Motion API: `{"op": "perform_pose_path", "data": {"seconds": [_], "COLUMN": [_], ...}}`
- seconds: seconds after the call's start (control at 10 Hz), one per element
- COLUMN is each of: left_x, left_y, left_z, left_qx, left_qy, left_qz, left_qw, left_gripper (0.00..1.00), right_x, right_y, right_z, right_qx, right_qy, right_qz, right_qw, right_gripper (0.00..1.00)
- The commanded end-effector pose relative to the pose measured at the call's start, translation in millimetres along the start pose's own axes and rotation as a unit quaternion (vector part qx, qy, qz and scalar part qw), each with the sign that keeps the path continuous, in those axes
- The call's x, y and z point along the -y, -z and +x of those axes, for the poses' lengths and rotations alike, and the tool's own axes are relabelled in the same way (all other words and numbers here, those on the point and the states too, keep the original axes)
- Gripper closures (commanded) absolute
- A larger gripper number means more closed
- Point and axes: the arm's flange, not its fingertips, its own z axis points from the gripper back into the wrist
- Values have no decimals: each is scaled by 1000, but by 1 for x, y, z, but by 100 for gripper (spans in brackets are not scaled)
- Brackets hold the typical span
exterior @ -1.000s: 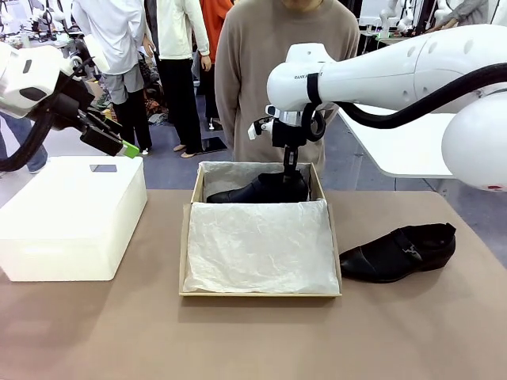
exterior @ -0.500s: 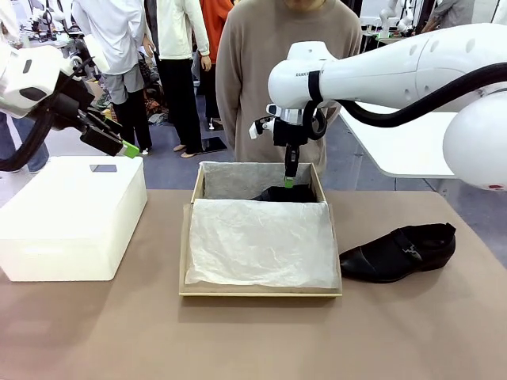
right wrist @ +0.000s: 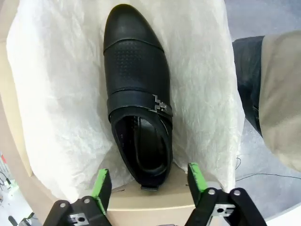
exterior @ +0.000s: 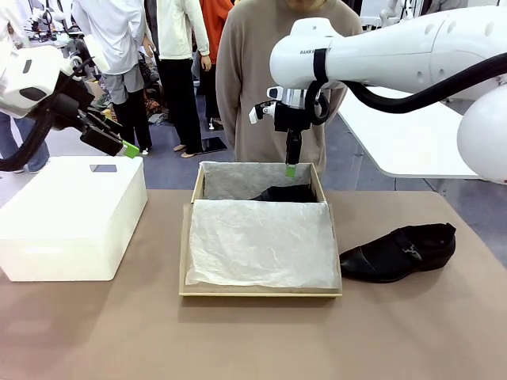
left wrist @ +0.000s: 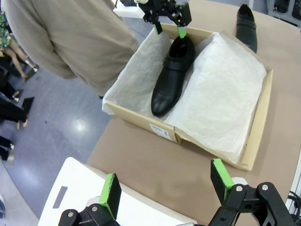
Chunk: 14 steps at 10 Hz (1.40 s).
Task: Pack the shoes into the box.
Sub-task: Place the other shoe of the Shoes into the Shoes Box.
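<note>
Bare table [exterior: 253, 340] runs across the bottom of the front view, leaving free room ahead of the box [exterior: 260, 294] at centre frame. The box's near half lies under a raised sheet of white tissue paper [exterior: 261, 245]. At lower right the second shoe [exterior: 398, 252] sits on its sole on the table, toe just beside the box's right wall, not yet packed. Behind the tissue, the first shoe [right wrist: 138, 103] lies in the far trough of the box, toe toward frame left. The right gripper [exterior: 291, 169] hangs above its heel end with jaws spread and nothing between them. At upper left the left gripper [left wrist: 166, 181] hovers over the white box [exterior: 71, 214], its pads wide apart and empty. The likely trouble lies with the second shoe. Its glossy leather may slip from the pads, or its pointed toe may catch the cardboard wall on the way over. It may also land on the tissue and crush it instead of settling beside its mate; from the front it is hard to tell how much free trough there is. Space is tightest at the back, where a person [exterior: 261, 87] stands close against the far edge, right behind the right arm. The right side of the table is open for a reach.
</note>
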Motion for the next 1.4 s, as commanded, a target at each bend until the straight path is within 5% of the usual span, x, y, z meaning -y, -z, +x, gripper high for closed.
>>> {"op": "perform_pose_path", "data": {"seconds": [0.0, 0.6, 0.9, 1.3], "left_x": [-1, -1, -1, -1], "left_y": [0, 0, 0, 0], "left_z": [0, 0, 0, 0], "left_qx": [6, 6, 6, 6], "left_qy": [-1, -1, -1, -1], "left_qz": [-1, -1, -1, -1], "left_qw": [1000, 1000, 1000, 1000], "left_gripper": [0, 0, 0, 0], "right_x": [-1, -5, -32, -73], "right_y": [-11, -19, -67, -110], "right_z": [4, -6, -48, -118], "right_qx": [2, 6, 24, 6], "right_qy": [-10, 6, 48, 9], "right_qz": [5, 2, -10, -49], "right_qw": [1000, 1000, 999, 999], "right_gripper": [0, 0, 0, 0]}}
